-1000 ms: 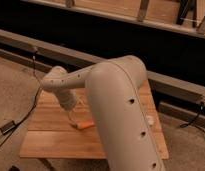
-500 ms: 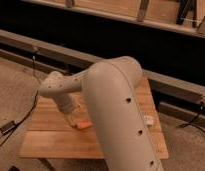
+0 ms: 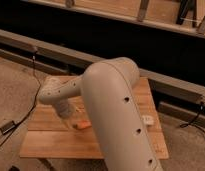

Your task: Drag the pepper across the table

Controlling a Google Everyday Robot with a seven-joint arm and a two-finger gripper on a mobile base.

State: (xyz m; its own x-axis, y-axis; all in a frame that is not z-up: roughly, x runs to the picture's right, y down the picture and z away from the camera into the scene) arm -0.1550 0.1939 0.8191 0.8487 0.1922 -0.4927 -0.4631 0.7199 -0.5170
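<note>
The pepper [image 3: 84, 125] is a small orange piece lying on the light-brown plank table [image 3: 51, 142], left of its middle. My gripper [image 3: 72, 119] hangs from the grey wrist and reaches down to just above the pepper's left end. The big grey arm link [image 3: 116, 115] crosses the middle of the view and hides much of the tabletop behind it.
A small white item [image 3: 147, 120] lies on the table's right side, beside the arm link. Black cables [image 3: 16, 122] run over the floor at the left. A dark rail and wall [image 3: 56, 52] stand behind the table.
The wrist and forearm have swung a little to the left and lower. The pepper lies at about the same spot on the table.
</note>
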